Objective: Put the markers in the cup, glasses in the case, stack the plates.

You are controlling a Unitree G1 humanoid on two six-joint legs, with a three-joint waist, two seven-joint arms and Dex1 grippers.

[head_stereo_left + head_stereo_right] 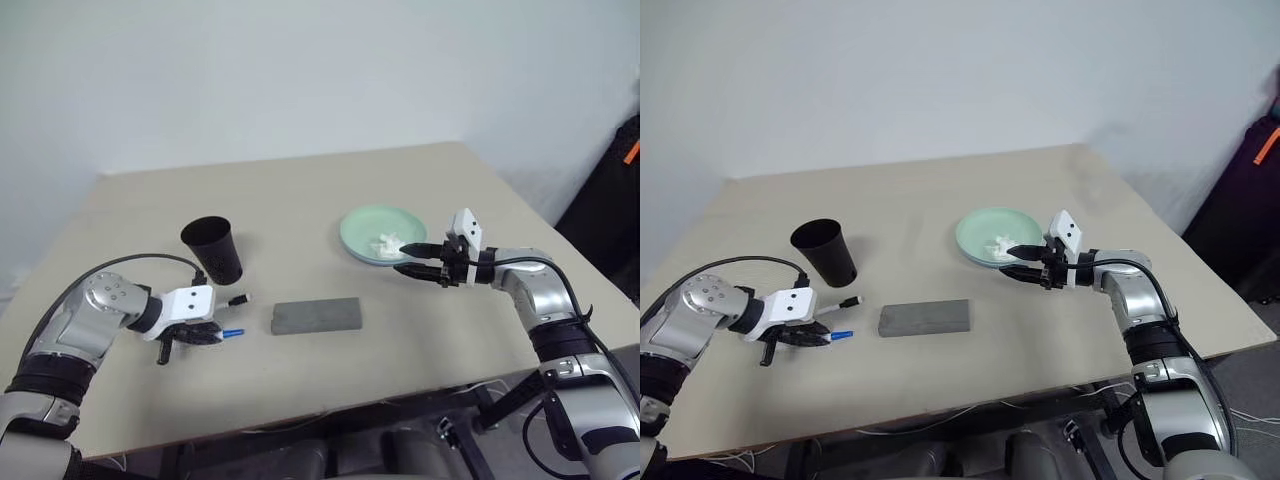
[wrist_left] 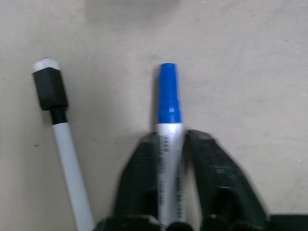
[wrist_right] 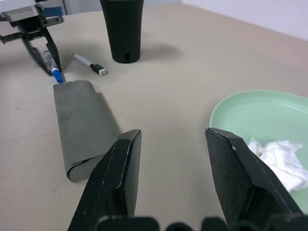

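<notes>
Blue-capped marker (image 2: 168,144) pinched in left claw (image 2: 169,163) on table; right claw (image 3: 173,163) spread, holding nothing.

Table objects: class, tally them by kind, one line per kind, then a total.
Markers: 2, blue-capped marker and black-capped marker
Cup: 1
Case: 1
Plates: 1 visible, green plate
Tissue: 1
Total: 6
</notes>
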